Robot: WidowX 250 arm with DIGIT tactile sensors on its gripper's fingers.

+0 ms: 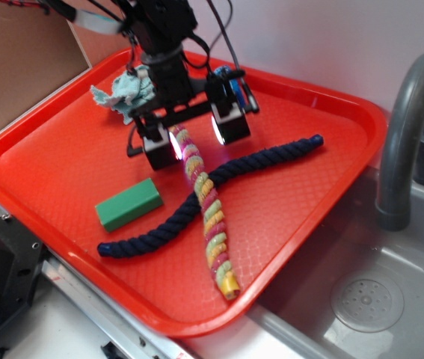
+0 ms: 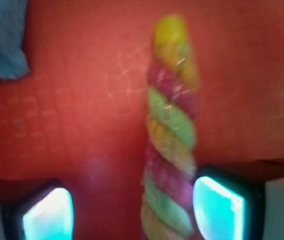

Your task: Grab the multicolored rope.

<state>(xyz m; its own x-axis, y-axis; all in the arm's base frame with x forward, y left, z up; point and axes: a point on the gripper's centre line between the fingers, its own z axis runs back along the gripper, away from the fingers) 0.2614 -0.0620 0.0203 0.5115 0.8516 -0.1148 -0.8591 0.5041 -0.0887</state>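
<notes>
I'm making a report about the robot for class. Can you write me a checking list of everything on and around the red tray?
Surface: red tray with a textured floor, beside a sink.
Job's things: multicolored rope lies across the navy rope.
Clutter: green block; pale blue cloth at the far side of the tray.
Claw: claw open, down around the multicolored rope's far end; in the wrist view the rope sits nearer one finger.
Cables: black cables run along the arm.
Surroundings: grey faucet, sink drain, brown board behind the tray.
</notes>
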